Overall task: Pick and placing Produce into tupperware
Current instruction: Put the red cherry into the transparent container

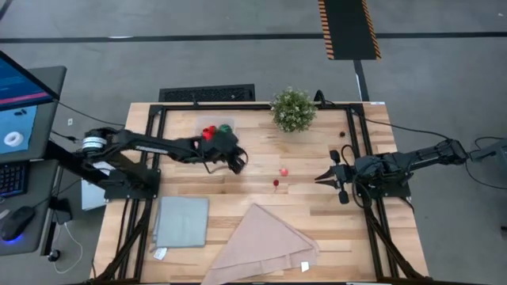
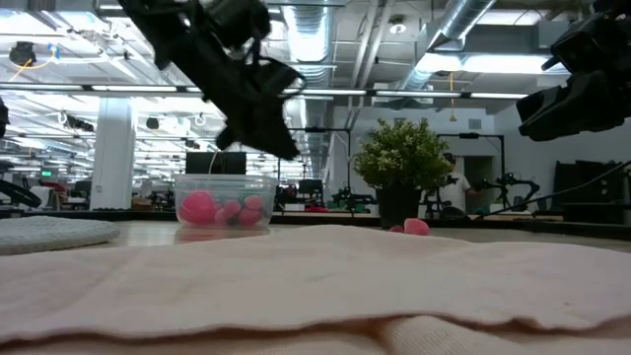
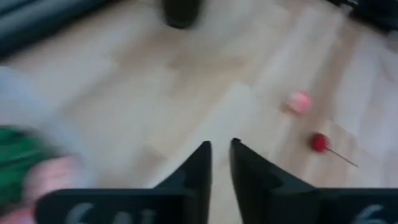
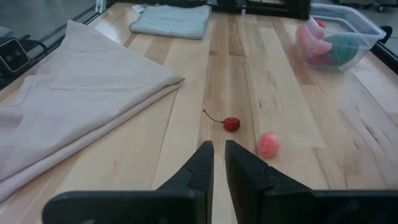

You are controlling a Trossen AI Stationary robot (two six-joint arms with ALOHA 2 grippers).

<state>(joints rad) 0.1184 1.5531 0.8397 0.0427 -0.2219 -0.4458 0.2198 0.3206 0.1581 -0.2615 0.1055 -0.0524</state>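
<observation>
Beige cloth [image 1: 261,247], folded, overhangs the table [image 1: 317,142] front edge, filling the low view's foreground. Tupperware [image 1: 212,131] near the back edge holds blurred red and green produce; bare wood around a cherry [image 4: 231,124] and pink piece [image 4: 268,144] mid-table. Left tool [image 1: 236,164], just beside the tupperware, and right tool [image 1: 319,177] at the right edge: fingers nearly together, empty.
</observation>
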